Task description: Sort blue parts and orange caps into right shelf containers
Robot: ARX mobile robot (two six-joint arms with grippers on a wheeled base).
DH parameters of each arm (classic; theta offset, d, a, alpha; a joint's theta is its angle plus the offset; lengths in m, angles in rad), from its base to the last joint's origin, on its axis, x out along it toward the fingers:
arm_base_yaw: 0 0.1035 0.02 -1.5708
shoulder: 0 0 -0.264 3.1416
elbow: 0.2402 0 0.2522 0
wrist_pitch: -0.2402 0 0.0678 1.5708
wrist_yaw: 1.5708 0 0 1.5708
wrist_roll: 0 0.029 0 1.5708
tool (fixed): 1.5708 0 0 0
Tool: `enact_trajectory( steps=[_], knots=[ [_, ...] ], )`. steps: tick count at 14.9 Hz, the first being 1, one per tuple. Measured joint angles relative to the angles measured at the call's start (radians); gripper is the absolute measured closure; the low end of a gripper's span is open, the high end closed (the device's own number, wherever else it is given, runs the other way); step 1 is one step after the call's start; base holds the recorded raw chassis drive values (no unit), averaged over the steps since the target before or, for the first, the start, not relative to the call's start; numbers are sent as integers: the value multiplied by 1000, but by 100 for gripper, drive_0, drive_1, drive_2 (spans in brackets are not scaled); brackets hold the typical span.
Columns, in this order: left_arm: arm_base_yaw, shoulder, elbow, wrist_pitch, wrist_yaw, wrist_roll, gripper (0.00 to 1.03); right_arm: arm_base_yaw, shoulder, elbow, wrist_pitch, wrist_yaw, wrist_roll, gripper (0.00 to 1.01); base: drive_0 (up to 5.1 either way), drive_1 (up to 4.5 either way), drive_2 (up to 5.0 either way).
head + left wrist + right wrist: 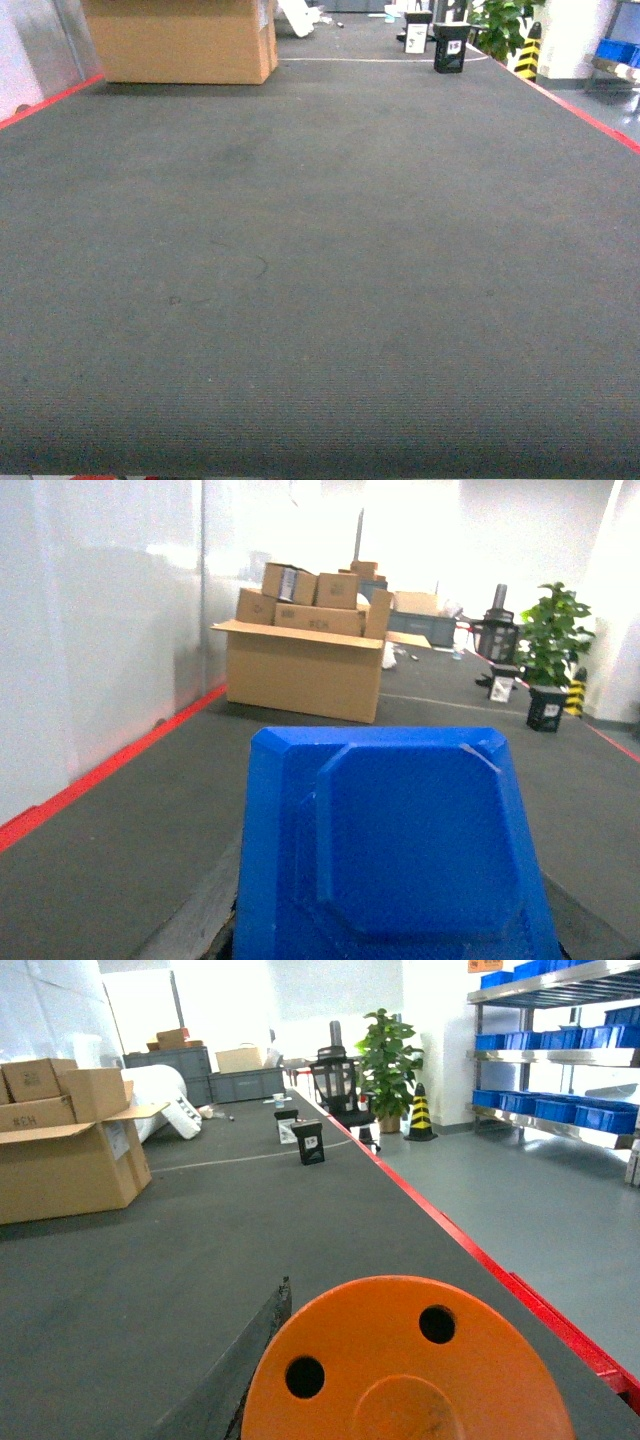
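— Grey mat-covered table top, most of what the head camera gets; no arm in it, just a brown cardboard box far off.

— And the parts?
— A faceted blue plastic part fills the left wrist view; a round orange plastic cap with two holes fills the right one. Both look carried, and dark fingers show beside them, so I take each claw to be holding its part.

— Which step, then?
— Transport, I'd judge. Both wrists look level along the table top. The bright blue plastic crates sit on a metal shelf, well apart, rightward. Next calls for driving there.
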Motion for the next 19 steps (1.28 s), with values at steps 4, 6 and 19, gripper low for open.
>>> enact_trajectory(
  steps=[4, 6, 19],
  knots=[
    [-18, -29, -13, -90, 11, 4, 59, -28, -32, 3, -151, -114, -32, 56, 0, 0, 0],
    [66, -109, -48, -267, 188, 7, 59, -135, -135, -73, -219, -321, -35, 56, 0, 0, 0],
    [267, -373, -277, -309, 407, 7, 60, -429, -436, -309, -293, -643, -37, 56, 0, 0, 0]
  ],
)
